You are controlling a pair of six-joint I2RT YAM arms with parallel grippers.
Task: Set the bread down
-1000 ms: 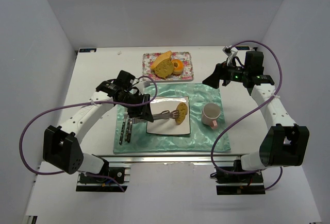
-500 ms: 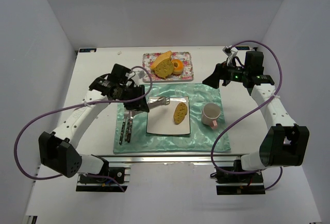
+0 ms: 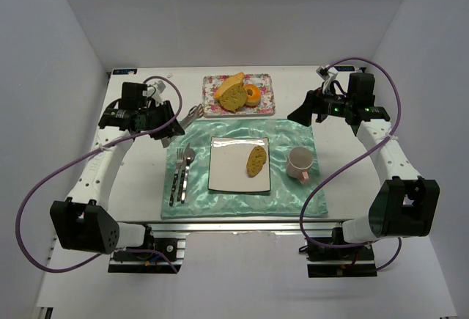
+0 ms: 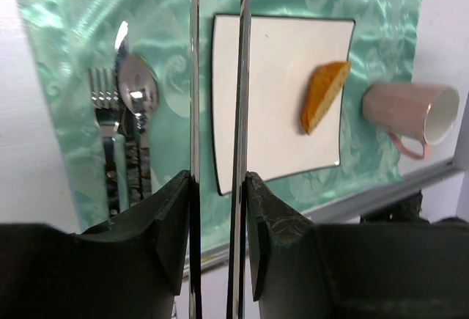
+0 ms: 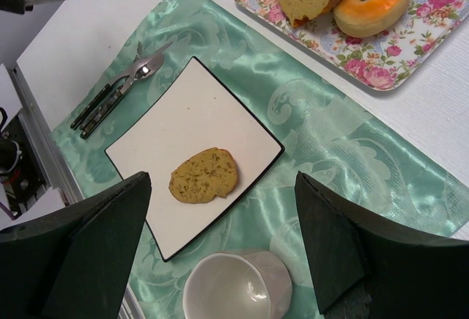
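Observation:
The bread (image 3: 256, 160), a small flat golden-brown slice, lies on the right half of the white square plate (image 3: 227, 174). It also shows in the left wrist view (image 4: 324, 95) and the right wrist view (image 5: 204, 175). My left gripper (image 3: 170, 122) is shut on metal tongs (image 3: 192, 111) and hangs at the back left, off the plate. The tongs' two arms (image 4: 194, 77) run between its jaws, and their tips hold nothing. My right gripper (image 3: 300, 114) is open and empty, above the mat's back right corner, looking down on the bread.
A pink cup (image 3: 300, 162) stands upright right of the plate. A fork, knife and spoon (image 3: 179, 176) lie left of it on the green mat (image 3: 293, 196). A floral tray (image 3: 212, 84) at the back holds a loaf chunk (image 3: 233, 97) and an orange bun (image 3: 252, 94).
The tongs were at the bread on the plate a second ago. My left arm has drawn them back and to the left, leaving the bread on the plate. The right arm has not moved.

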